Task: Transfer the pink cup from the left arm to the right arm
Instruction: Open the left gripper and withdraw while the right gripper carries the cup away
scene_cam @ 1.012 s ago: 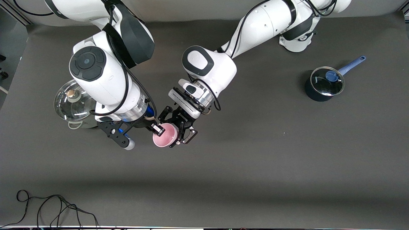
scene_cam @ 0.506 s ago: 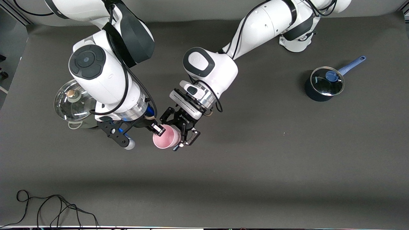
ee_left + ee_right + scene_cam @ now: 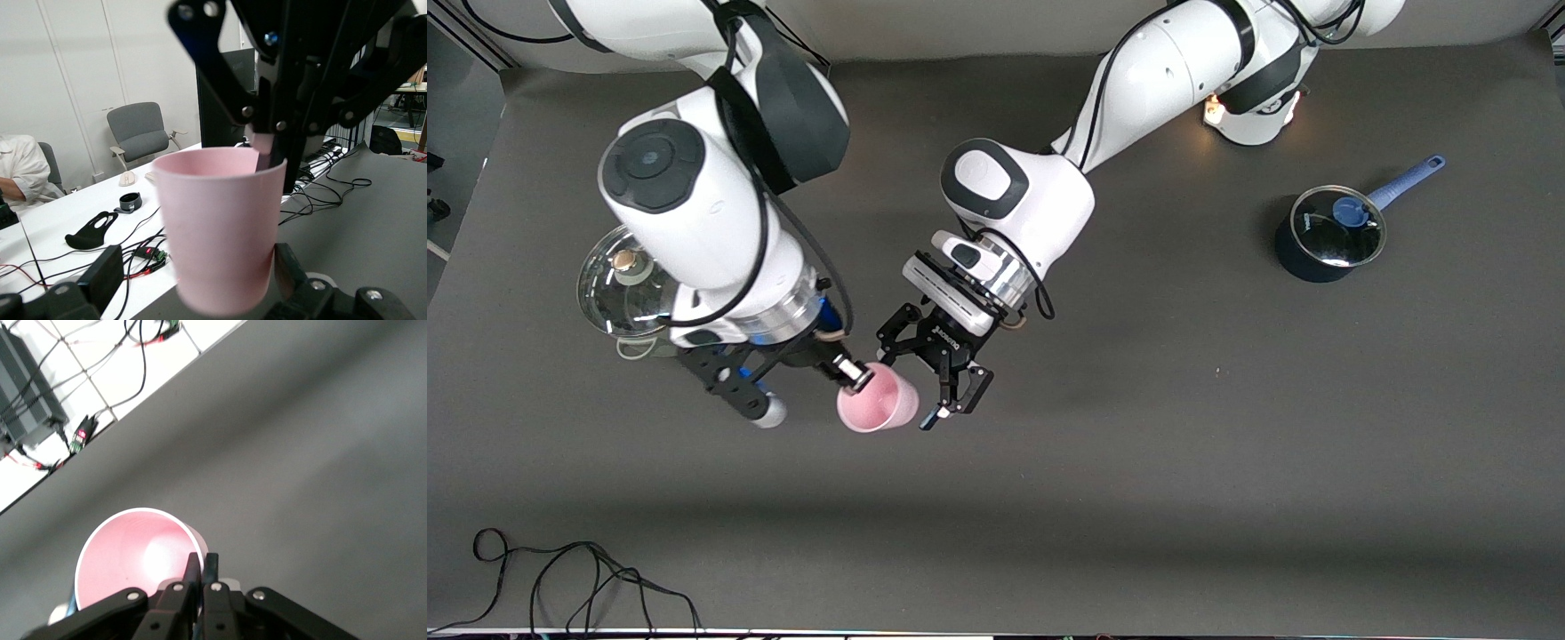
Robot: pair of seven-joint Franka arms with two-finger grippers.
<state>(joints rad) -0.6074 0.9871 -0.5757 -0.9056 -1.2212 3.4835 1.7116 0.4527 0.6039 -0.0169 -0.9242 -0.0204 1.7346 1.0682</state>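
Observation:
The pink cup (image 3: pixel 878 407) hangs over the middle of the table, its mouth toward the front camera. My right gripper (image 3: pixel 856 375) is shut on its rim, one bar jaw inside the pink cup (image 3: pixel 130 553) and one outside, as the right wrist view shows at the right gripper (image 3: pixel 202 565). My left gripper (image 3: pixel 914 384), the skeletal claw, is open beside the cup toward the left arm's end. In the left wrist view the pink cup (image 3: pixel 220 247) still stands between the spread fingers (image 3: pixel 292 267), with a gap on at least one side. The right gripper (image 3: pixel 265 143) pinches the rim above.
A steel pot with a glass lid (image 3: pixel 624 283) sits under the right arm at its end of the table. A dark blue saucepan (image 3: pixel 1327 233) with a lid and blue handle sits toward the left arm's end. A black cable (image 3: pixel 578 578) lies by the front edge.
The left gripper has opened and let go of the cup. The right gripper, still shut on the rim, has carried the cup a little toward the right arm's end, away from the claw.

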